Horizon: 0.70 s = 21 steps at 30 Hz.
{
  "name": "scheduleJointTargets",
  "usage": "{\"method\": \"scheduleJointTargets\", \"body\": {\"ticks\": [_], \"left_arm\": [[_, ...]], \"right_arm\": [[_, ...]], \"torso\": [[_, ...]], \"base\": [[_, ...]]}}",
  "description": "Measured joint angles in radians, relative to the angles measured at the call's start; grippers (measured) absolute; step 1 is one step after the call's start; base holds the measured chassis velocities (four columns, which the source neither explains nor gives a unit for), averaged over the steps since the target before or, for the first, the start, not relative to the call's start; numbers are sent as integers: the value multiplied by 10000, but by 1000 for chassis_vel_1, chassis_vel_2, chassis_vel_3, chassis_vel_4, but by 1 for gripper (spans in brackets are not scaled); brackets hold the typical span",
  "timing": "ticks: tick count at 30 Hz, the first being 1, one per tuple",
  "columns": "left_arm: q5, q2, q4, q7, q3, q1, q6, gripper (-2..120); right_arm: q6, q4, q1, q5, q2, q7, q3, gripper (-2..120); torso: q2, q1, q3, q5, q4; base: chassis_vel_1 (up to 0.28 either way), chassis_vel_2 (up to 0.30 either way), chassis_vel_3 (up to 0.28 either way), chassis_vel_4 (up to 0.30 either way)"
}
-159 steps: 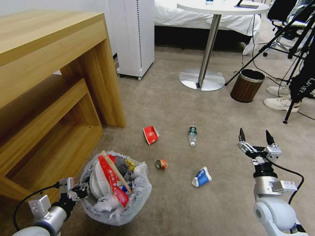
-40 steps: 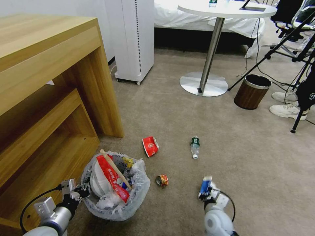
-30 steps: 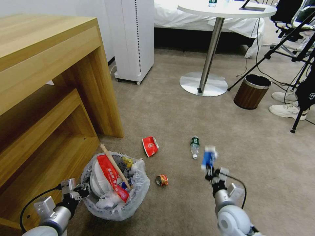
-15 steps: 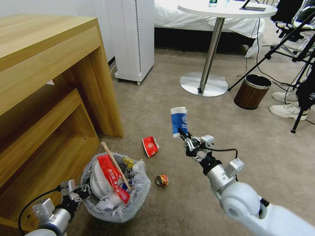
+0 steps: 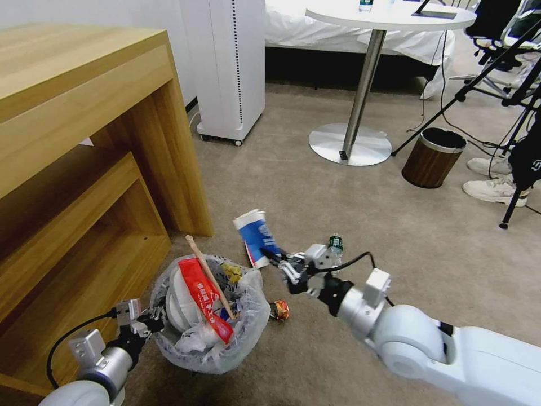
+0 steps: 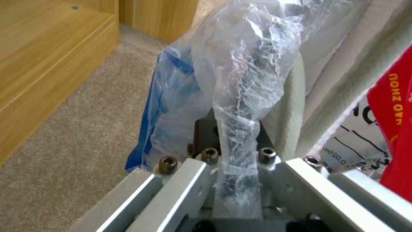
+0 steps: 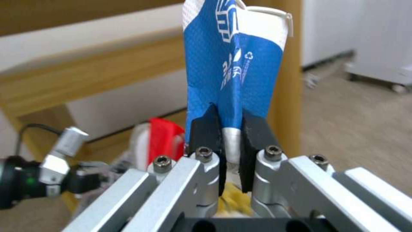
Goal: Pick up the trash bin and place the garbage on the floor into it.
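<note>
My right claw (image 5: 274,260) is clamped on the blue-white carton (image 5: 255,237), pinching its lower end; in the right wrist view the two dark pads (image 7: 205,129) squeeze it flat and it stands up beyond them. My left claw (image 5: 147,325) is closed on the rim of the trash bin (image 5: 211,316), bag plastic bunched between the fingers in the left wrist view, bin held near the lower shelf corner of the wooden desk (image 5: 84,101).

Step in hand, I judge: drop the carton in. It hangs just beside the bin's far rim, not yet over the mouth. Bring it further over the opening, past the wooden stick (image 5: 209,275) poking up out of the bin, before spreading the fingers. The bin is heaped, red wrapper (image 5: 206,299) on top, so release low and central or it may roll off. Keep the left grip steady.

Hard to make out: the red-white paper cup on the floor is mostly behind the carton. The bottle (image 5: 335,245) shows only its green label and part of its clear body above my right wrist. The small crumpled can (image 5: 279,309) is partly tucked behind the bag edge. Can't tell whether the bin's base touches the carpet.
</note>
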Motion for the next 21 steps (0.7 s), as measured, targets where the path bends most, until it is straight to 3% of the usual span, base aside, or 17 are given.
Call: {"method": "scheduleJointTargets", "body": {"ticks": [3, 6, 9, 11, 15, 21], "left_arm": [[13, -35, -73, 3, -31, 52, 0, 0], [18, -53, -87, 3, -42, 64, 0, 0], [65, -133, -100, 13, -81, 132, -6, 0], [93, -226, -129, 27, -127, 167, -23, 0], [80, -286, -197, 31, -206, 169, -51, 0], [46, -365, -223, 43, -306, 165, -116, 0]], "right_arm": [[484, -442, 523, -207, 247, -781, -623, 6], [603, -580, 766, -282, 336, -958, -898, 6], [733, -837, 1693, -368, 630, -1133, -1888, 6], [741, -1096, 2837, -360, 1046, -1081, -3034, 6], [616, -1416, 3765, -246, 1585, -801, -4173, 6], [247, -1640, 4143, -79, 2116, -226, -4955, 6]], "torso": [[0, 0, 0, 1, 0], [0, 0, 0, 0, -1], [0, 0, 0, -1, -2], [0, 0, 0, -2, 2], [0, 0, 0, -2, 0], [0, 0, 0, 0, 1]], "base": [[0, 0, 0, 0], [0, 0, 0, 0], [0, 0, 0, 0], [0, 0, 0, 0], [0, 0, 0, 0], [0, 0, 0, 0]]}}
